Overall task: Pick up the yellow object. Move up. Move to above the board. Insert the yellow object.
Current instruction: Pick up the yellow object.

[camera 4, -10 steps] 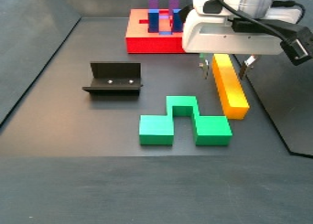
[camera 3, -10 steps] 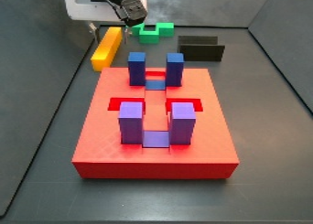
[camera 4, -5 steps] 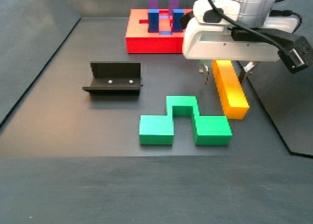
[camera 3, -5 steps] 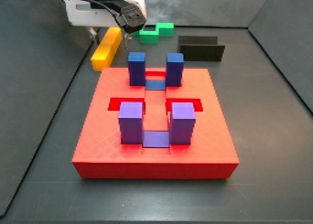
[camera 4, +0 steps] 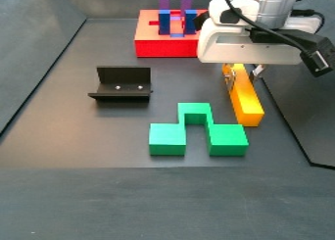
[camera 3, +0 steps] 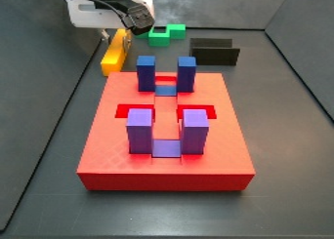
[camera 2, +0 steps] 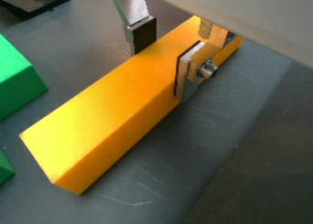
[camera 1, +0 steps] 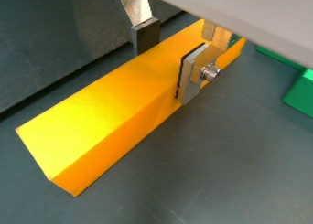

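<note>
I see the gripper (camera 1: pixel 169 47) straddling the yellow bar (camera 1: pixel 123 104) — fingers (camera 1: pixel 193 70) pressed against both sides, clamped at the floor's edge.

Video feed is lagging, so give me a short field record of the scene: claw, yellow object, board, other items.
claw: down over the yellow object, one finger on each long side; whether the pads touch cannot be told
yellow object: on the floor, beside the green notched block
board: red, with blue and purple posts, no bar in it
fixture: on the floor, apart from the bar
stage: pick-up, not yet lifted
</note>
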Robot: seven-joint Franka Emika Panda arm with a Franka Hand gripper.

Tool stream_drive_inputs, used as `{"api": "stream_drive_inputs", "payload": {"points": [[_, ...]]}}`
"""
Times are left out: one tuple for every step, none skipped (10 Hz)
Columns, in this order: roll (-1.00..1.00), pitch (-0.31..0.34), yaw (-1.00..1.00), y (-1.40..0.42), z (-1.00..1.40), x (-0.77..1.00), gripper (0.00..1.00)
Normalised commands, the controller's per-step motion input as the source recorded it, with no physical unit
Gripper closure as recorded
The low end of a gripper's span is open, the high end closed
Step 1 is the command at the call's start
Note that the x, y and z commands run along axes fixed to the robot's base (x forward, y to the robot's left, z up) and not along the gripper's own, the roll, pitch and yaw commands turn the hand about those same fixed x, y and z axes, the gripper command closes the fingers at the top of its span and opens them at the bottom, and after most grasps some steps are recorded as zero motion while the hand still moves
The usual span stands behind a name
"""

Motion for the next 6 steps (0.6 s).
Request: {"api": "stream_drive_inputs", "payload": {"points": [[0.0,0.0,0.0,0.0,0.0,0.0,1.0],[0.0,0.0,0.0,0.0,0.0,0.0,1.0],[0.0,0.0,0.0,0.0,0.0,0.0,1.0],[0.0,0.0,0.0,0.0,0.0,0.0,1.0],[0.0,0.0,0.0,0.0,0.0,0.0,1.0],[0.0,0.0,0.0,0.0,0.0,0.0,1.0]]}}
